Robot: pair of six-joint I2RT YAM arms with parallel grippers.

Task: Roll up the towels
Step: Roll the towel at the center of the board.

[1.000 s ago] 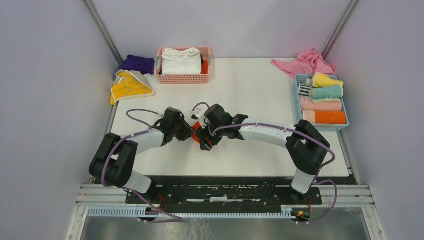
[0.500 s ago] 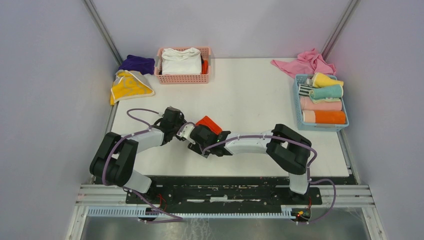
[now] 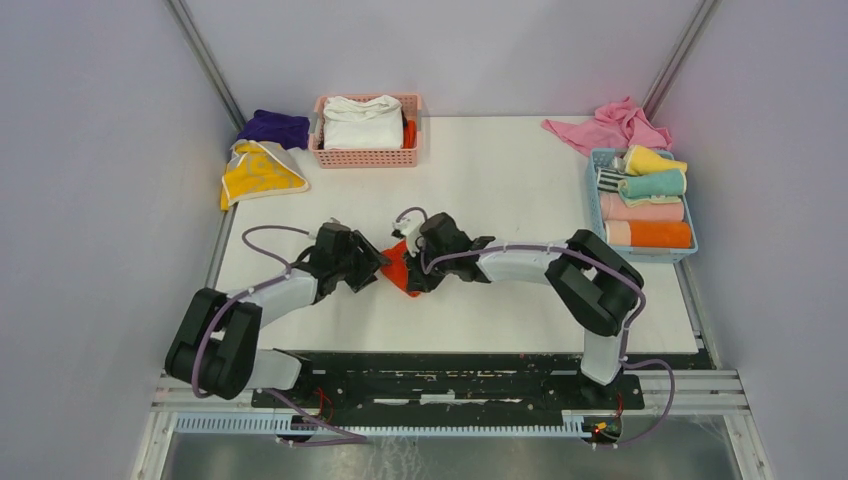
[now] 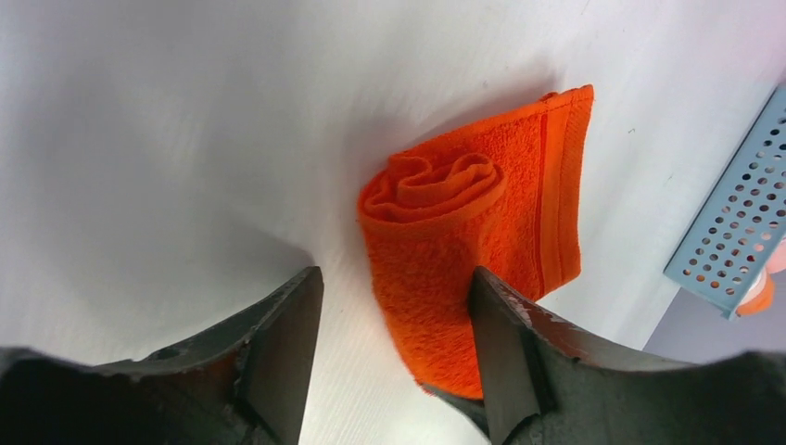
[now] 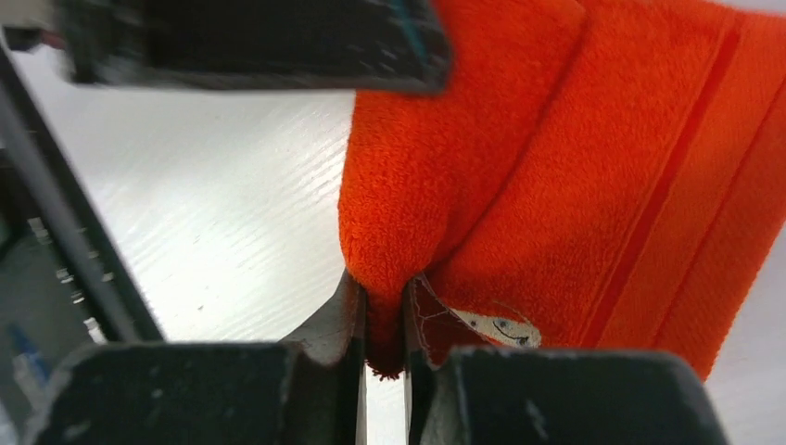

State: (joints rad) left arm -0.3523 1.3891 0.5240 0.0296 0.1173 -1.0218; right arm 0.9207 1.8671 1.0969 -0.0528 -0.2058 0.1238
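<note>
An orange-red towel, partly rolled, lies at the middle of the table between my two grippers. In the left wrist view its rolled end faces away, with a flat flap on the right. My left gripper is open; the roll lies between its jaws, against the right finger. My right gripper is shut on a fold of the orange-red towel, pinching the cloth's edge.
A pink basket with a folded white towel stands at the back. A purple towel and a yellow one lie at the back left. A pink cloth and a blue basket of rolled towels are at the right.
My left gripper has opened and let go of the towel. My right gripper swung back to the towel's right side and shut on its fold.
</note>
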